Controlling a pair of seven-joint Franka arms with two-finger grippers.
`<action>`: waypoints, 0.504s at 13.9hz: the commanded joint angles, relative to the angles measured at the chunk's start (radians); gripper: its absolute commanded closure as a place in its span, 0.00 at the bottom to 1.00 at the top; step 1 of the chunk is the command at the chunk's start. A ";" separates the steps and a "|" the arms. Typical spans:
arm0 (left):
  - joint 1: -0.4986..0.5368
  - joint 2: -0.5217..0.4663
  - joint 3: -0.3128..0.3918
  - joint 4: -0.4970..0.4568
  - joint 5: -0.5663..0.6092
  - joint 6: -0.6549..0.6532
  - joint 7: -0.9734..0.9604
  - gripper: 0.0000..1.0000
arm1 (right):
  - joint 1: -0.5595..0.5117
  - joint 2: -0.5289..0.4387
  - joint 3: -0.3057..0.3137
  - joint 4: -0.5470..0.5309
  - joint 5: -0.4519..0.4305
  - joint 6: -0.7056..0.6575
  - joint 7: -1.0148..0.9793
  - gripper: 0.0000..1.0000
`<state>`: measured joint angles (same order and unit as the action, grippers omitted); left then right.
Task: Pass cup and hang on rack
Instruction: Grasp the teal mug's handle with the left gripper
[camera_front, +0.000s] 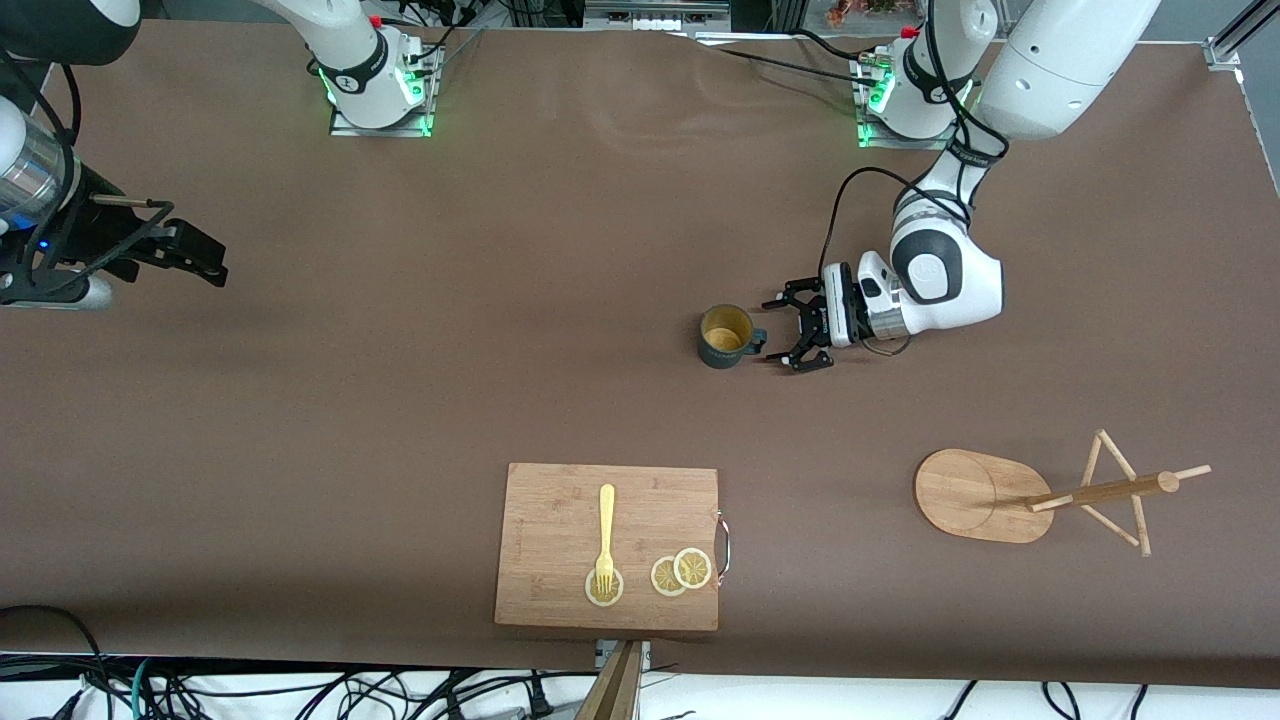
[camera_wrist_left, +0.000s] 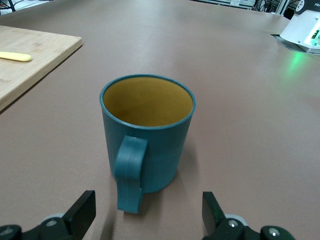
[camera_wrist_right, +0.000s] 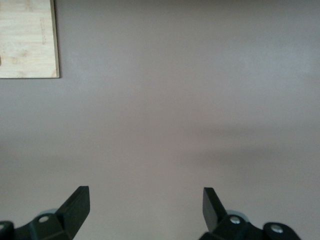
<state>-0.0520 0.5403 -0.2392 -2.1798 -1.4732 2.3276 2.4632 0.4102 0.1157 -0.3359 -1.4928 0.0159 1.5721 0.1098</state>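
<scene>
On the table's middle ground: cup (camera_front: 727, 337) upright, left gripper (camera_front: 781, 329) level with its handle, fingers spread wide.

The cup stands on the brown table (camera_front: 400, 400), mouth up, yellow inside visible, its loop handle pointing at the left gripper; in the left wrist view the handle (camera_wrist_left: 131, 172) sits between the two fingertips (camera_wrist_left: 82, 210) without touching either. The rack (camera_front: 1040, 493) stands upright on its base, nearer to the front camera than the cup and toward the left arm's end, post and pegs rising above the surface. A cutting board (camera_front: 560, 530) nearer the camera carries a yellow fork (camera_front: 605, 535) and lemon slices (camera_front: 680, 572). The right gripper (camera_front: 205, 260) waits above bare table at the right arm's end, fingers wide apart and holding nothing.
</scene>
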 joint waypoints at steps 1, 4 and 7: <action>-0.006 0.035 -0.005 0.028 -0.041 -0.004 0.060 0.27 | 0.002 -0.007 -0.003 0.013 0.018 -0.061 0.004 0.00; -0.008 0.036 -0.006 0.035 -0.053 -0.008 0.071 0.39 | 0.002 -0.008 -0.003 0.014 0.018 -0.078 0.010 0.00; -0.011 0.058 -0.006 0.049 -0.076 -0.033 0.074 0.40 | 0.001 -0.008 -0.011 0.014 0.044 -0.080 0.010 0.00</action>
<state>-0.0584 0.5711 -0.2443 -2.1583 -1.5099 2.3165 2.4990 0.4098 0.1153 -0.3407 -1.4914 0.0349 1.5147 0.1118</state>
